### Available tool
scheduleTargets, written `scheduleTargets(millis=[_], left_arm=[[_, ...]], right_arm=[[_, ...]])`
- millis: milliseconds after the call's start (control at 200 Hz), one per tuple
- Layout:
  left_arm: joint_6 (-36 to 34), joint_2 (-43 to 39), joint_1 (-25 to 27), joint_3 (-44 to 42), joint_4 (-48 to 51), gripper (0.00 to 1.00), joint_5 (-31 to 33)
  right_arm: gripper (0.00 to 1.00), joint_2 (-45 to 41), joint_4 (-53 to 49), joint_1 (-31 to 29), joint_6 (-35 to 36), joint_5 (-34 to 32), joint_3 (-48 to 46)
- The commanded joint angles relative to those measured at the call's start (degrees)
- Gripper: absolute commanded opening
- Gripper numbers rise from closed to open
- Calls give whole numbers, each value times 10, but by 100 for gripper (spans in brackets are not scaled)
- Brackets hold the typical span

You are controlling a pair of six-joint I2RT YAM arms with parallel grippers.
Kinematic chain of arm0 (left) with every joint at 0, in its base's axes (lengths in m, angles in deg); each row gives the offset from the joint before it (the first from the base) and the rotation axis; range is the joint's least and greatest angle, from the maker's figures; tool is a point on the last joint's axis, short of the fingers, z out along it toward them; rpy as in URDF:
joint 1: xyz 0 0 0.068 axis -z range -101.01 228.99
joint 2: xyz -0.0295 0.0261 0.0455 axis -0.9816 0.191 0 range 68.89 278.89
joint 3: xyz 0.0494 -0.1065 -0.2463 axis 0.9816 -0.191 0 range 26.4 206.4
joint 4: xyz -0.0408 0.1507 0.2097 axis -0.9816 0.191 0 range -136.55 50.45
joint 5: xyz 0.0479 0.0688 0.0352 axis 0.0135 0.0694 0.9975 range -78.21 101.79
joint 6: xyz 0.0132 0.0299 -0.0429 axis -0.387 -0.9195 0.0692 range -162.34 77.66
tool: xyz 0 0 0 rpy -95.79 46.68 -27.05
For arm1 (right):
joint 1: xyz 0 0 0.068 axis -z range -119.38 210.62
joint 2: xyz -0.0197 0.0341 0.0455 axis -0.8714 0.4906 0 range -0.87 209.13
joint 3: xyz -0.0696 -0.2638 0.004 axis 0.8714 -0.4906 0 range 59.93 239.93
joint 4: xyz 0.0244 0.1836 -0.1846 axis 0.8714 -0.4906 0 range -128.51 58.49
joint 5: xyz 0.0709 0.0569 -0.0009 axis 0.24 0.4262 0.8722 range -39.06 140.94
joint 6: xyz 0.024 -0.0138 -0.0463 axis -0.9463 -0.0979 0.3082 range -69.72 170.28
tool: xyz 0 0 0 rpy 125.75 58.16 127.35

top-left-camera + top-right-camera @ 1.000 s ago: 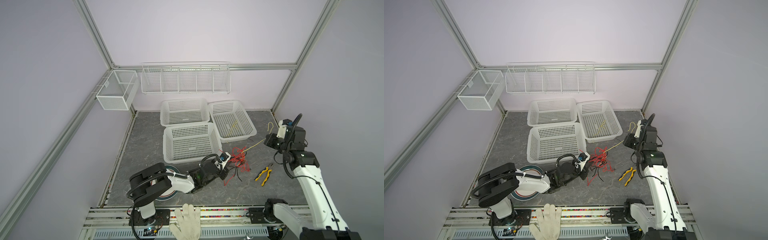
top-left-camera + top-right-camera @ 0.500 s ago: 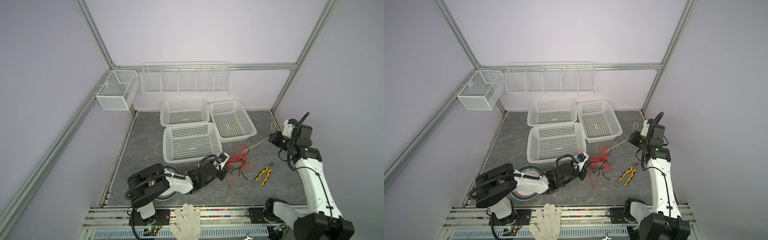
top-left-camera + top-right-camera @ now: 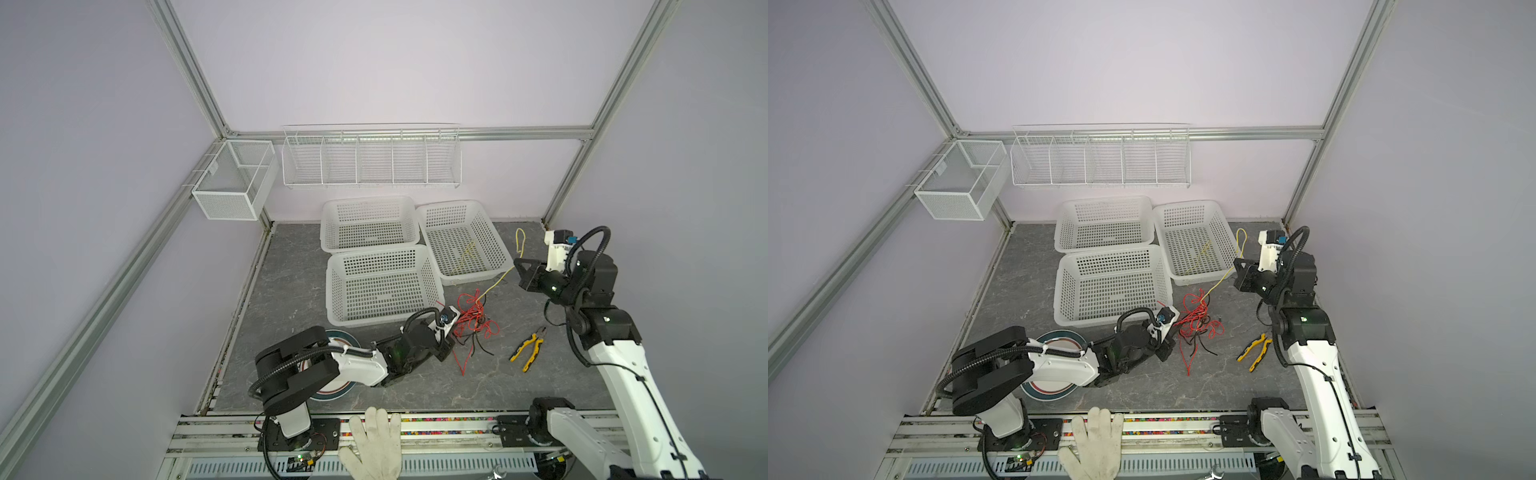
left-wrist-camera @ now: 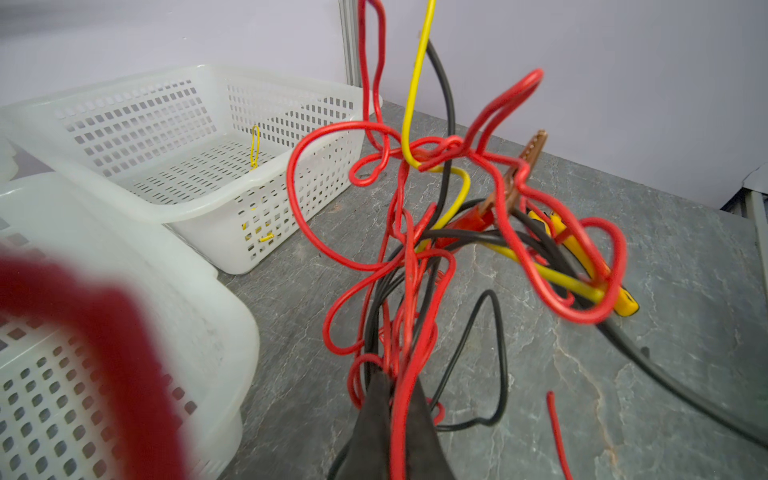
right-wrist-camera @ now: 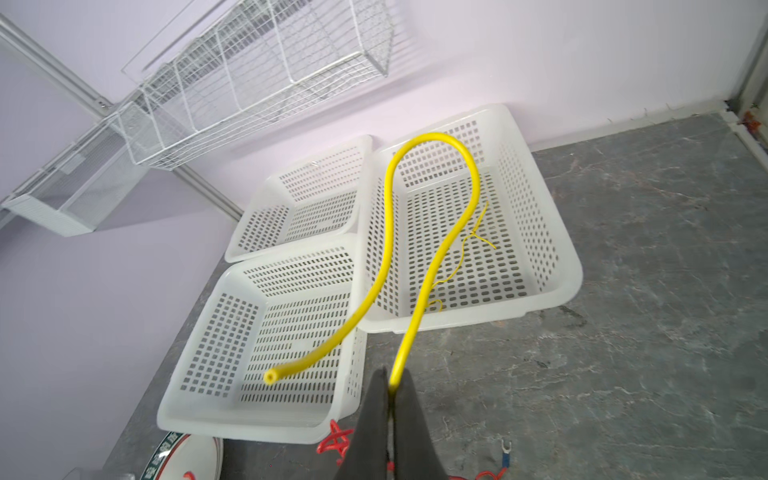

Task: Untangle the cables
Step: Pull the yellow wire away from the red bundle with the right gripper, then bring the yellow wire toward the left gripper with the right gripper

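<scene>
Left wrist view shows the tangle of thin red, yellow and black cables (image 4: 432, 243) bunched up, with the left gripper (image 4: 392, 378) clamped tight on red strands at its base. In both top views the knot sits toward the front middle of the grey stone-patterned surface (image 3: 291, 299), just beside the front right corner of the nearest basket. Near the surface's right edge, the right gripper (image 5: 390, 382) is pinched closed on the yellow cable (image 5: 432, 137). That cable runs straight from the knot to it, and its free end curls loose beyond.

The cables look light, limp and a little springy, with smooth jackets that could slip through the pads. A hard pull would probably cinch the loops. The safest hold seems to be near a free end or a clip, with the other gripper anchoring the knot.

Counted: one yellow cable under pull, and one copper alligator clip (image 4: 528, 166). The red and black strands overlap too much to number. There are three white perforated plastic baskets (image 3: 384, 248), one pair of yellow-handled pliers (image 3: 528, 347), one round plate (image 3: 338, 336) and one white glove (image 3: 374, 440).
</scene>
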Motion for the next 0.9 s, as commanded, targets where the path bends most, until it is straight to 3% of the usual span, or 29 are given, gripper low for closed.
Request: scheduleTargets(millis=[0,255,720,900], left_arm=[[-16,11,5,27,52,0,7],[-11,4,8,33,43,0,-3],[-23,5,8,47,17,0,-7],[-23,5,8,40,16,0,-11]], right_arm=[[6,-20,51,-16,16,40,-20],[6,-3,67,-54,20,90,-50],[7,88,89,-188,32,81,-68],[7,104,132,-205,9,91,-59]])
